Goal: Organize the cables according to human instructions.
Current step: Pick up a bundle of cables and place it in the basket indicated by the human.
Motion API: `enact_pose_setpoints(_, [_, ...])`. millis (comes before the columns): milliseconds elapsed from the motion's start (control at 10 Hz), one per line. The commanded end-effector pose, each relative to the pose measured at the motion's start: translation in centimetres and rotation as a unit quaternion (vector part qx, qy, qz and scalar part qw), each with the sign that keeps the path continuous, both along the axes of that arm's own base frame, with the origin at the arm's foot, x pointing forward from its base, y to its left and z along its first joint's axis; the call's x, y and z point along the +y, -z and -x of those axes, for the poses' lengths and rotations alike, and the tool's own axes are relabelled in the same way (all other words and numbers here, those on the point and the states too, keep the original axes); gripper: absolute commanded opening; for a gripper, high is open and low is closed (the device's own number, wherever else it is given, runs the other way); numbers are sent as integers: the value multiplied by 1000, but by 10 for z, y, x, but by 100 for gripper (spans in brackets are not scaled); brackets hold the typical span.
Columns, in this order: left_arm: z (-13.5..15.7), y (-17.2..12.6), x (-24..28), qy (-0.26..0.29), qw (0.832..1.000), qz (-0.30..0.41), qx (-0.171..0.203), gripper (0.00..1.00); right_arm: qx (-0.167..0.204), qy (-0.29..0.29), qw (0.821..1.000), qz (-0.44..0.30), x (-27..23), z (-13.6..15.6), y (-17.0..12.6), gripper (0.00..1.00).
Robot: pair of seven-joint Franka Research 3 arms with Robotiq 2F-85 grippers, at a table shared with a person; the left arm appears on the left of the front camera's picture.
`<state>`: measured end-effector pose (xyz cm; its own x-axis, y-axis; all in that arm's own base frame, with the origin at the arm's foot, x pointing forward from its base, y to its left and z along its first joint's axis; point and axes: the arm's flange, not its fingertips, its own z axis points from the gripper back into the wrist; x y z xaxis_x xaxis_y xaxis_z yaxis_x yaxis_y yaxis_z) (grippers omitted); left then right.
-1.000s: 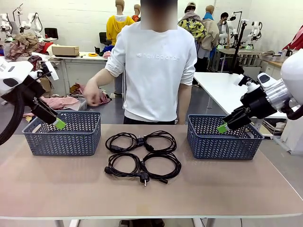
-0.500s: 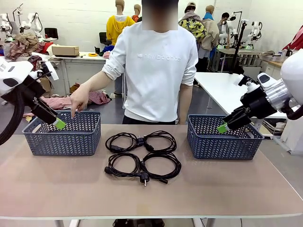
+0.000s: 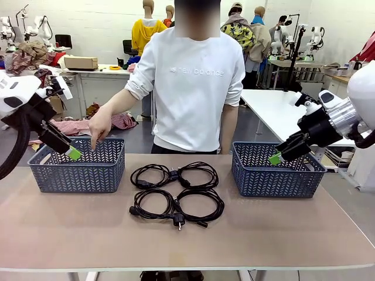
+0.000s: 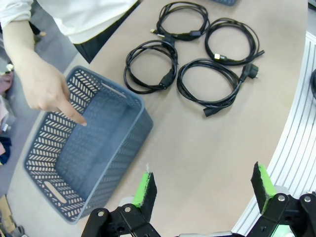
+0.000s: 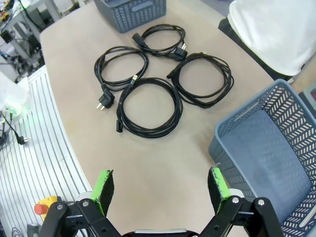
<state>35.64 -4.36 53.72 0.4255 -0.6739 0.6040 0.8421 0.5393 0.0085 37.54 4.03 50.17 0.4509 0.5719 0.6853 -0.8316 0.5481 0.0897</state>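
Observation:
Several black cables [image 3: 174, 175] lie as round coils side by side in the middle of the table, also seen in the left wrist view [image 4: 169, 75] and the right wrist view [image 5: 148, 129]. My left gripper [image 3: 71, 153] hangs open high over the table on the near side of the left blue basket [image 3: 76, 173], nothing between its fingers [image 4: 203, 187]. My right gripper [image 3: 274, 158] hangs open high over the table on the near side of the right blue basket [image 3: 275, 178], likewise empty [image 5: 161, 186]. The person's hand [image 3: 99, 126] points one finger down into the left basket [image 4: 121, 143].
The person in a white sweatshirt [image 3: 193, 88] stands at the far edge, behind the cables. Bare tabletop [image 3: 187, 246] stretches in front of the coils. In the right wrist view the near basket [image 5: 247, 112] sits at the right and the other basket [image 5: 131, 14] at the top.
The person's hand has come across from beside their body and down to the left basket, where it now points inside. Neither arm nor any cable has moved.

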Motion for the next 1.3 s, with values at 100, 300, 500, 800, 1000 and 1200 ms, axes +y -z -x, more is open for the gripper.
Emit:
enact_pose_setpoints(100, [0,-1,2,8,1000,8,-1,100,-8,-10,1000,-11,-1,-3,0,100])
enact_pose_setpoints(300, [0,-1,2,8,1000,8,-1,100,-8,-10,1000,-11,-1,-3,0,100])
enact_pose_setpoints(500, [-6,-5,-13,19,999,-29,-10,100,-8,-10,1000,-11,-1,-3,0,100])
enact_pose_setpoints(800, [-28,-13,-73,109,988,-108,-22,100,-8,-10,1000,-11,-1,-3,0,100])
enact_pose_setpoints(1000, [-38,-6,-117,175,972,-158,-21,100,-8,-10,1000,-11,-1,-3,0,100])
enact_pose_setpoints(1200, [-46,10,-153,226,951,-210,-17,100,-8,-10,1000,-11,-1,-3,0,100])
